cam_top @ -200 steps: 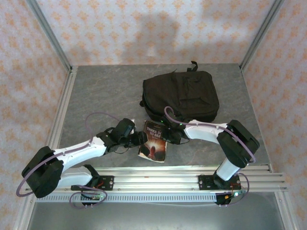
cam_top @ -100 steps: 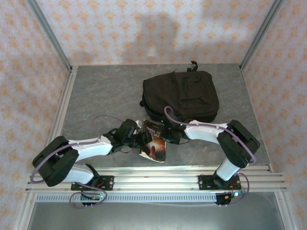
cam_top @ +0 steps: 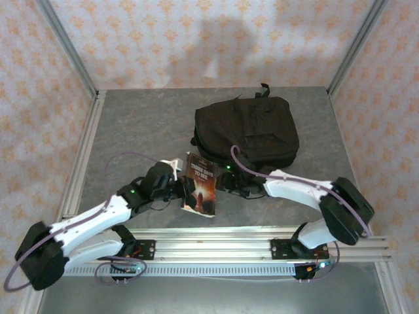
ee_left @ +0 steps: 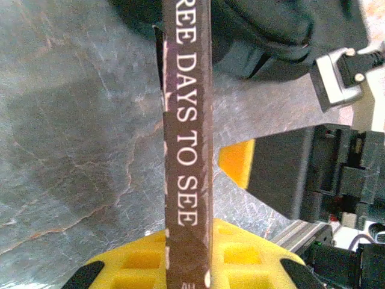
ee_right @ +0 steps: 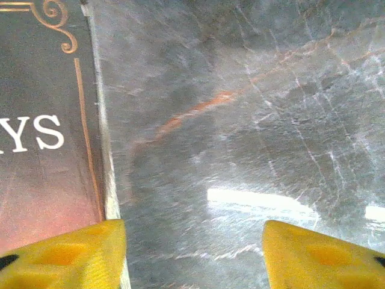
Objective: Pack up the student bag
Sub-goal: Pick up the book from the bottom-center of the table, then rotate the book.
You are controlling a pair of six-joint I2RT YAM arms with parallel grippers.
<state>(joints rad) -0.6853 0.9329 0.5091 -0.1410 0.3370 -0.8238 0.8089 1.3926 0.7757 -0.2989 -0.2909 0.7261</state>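
On my left wrist feed the book point(ee_left: 187, 150) shows its dark spine with white capitals reading "REE DAYS TO SEE", the first letters cut off at the frame edge. From above I can just make out "THREE DAYS TO SEE" on its front cover, and my right wrist feed catches only "YS" there

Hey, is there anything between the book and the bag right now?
Nothing lies on the table between book and bag. The open right tool sits right of the book, just before the bag's front edge, and may crowd the way.
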